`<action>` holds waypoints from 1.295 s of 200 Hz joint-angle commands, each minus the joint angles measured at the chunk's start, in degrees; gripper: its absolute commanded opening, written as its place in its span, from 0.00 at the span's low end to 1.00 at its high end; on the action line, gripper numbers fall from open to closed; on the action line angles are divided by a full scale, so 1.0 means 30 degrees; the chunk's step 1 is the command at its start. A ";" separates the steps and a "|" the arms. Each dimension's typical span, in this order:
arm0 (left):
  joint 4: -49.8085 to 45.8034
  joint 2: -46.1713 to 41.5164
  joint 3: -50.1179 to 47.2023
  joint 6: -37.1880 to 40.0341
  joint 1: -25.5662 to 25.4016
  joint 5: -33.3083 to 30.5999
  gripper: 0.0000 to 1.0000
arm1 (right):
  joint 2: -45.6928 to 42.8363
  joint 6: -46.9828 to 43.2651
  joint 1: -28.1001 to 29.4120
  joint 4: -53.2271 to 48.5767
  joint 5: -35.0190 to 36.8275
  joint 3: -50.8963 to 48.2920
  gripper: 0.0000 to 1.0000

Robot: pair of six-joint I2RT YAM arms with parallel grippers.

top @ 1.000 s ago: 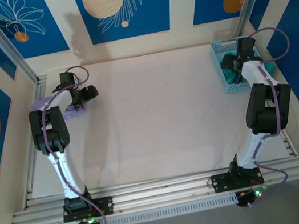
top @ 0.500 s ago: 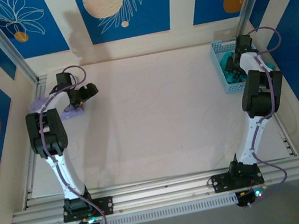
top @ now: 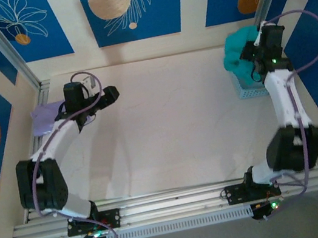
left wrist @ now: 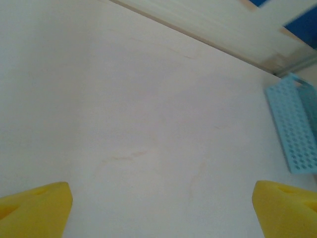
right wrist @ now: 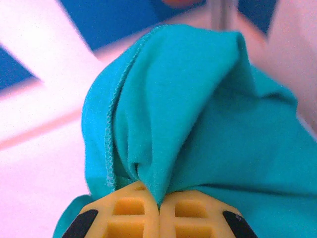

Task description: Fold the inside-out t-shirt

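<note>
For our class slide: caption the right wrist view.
Right gripper shut on a bunched fold of the teal t-shirt.

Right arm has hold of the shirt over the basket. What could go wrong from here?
1. The right fingers pinch just one small fold of the t-shirt; it may slip free.
2. The bunched cloth hangs over the basket and could catch its rim and drag it.
3. The left fingers, open, are far across the table, so no second hold yet.

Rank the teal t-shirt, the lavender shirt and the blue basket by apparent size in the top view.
1: teal t-shirt, raised in the right claw, nearer the camera.
2: lavender shirt.
3: blue basket, partly covered.
</note>
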 commanded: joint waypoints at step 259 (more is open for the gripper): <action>-0.1414 -0.4953 -0.7841 0.1820 -0.6955 -0.5012 0.81 | 0.3593 0.3727 1.4408 -0.1212 -0.5939 -0.7487 0.61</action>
